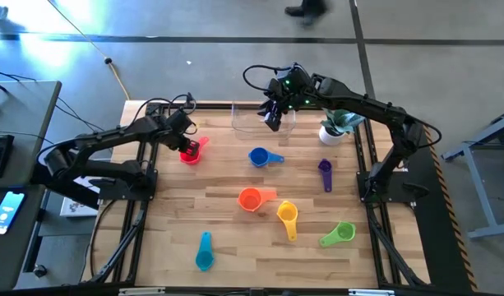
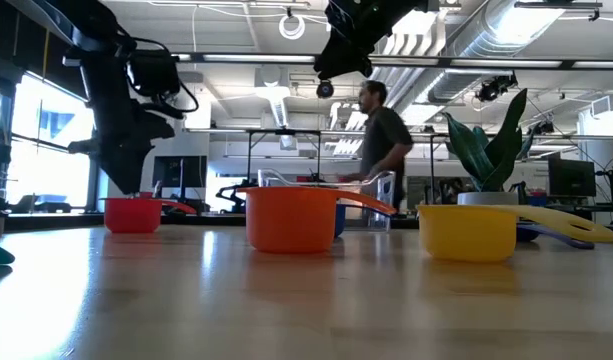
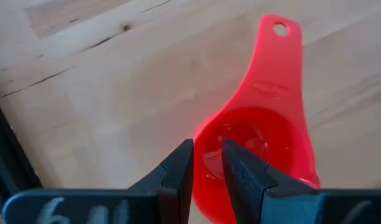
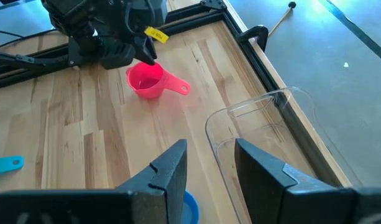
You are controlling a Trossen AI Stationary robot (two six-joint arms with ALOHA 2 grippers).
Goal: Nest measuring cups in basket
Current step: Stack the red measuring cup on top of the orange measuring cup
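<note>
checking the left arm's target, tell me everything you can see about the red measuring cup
The red measuring cup is a glossy, slightly see-through plastic scoop with a round bowl and a short flat handle with a hole at its tip. It sits upright and empty on the wooden table, on the robot's left side, short of the clear basket. The left pincer is just above the bowl's rim, its fingers lined up over it but not yet down around it; the cup is not lifted.
</note>
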